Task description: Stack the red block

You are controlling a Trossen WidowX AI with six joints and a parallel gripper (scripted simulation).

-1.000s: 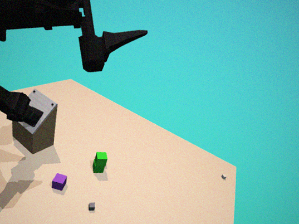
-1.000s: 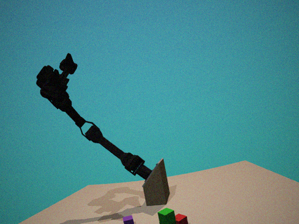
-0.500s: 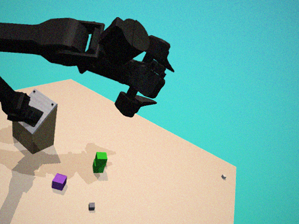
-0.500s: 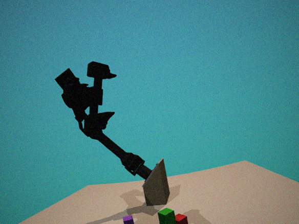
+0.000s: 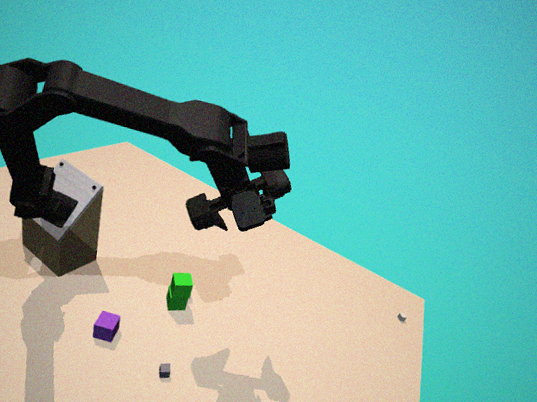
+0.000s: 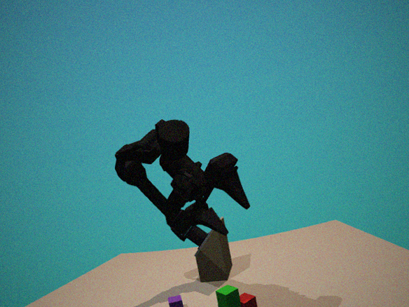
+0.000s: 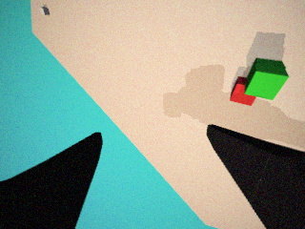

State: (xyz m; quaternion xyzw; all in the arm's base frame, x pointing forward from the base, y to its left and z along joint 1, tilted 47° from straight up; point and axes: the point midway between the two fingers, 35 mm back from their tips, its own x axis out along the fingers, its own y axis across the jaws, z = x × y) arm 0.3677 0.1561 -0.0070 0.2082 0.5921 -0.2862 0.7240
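The tan counter (image 5: 317,331) stretches wide under the black arm (image 5: 131,107), which bends over from its grey base block (image 5: 62,235) at the far left. The hand (image 6: 233,208) hangs high in the air, fingers spread wide, gripping nothing. Below stands the green tower (image 6: 228,302), upright, with the red block (image 6: 248,303) touching its right side on the counter. A purple cube (image 5: 106,324) sits to the tower's left, a small grey cube (image 5: 164,371) nearer.
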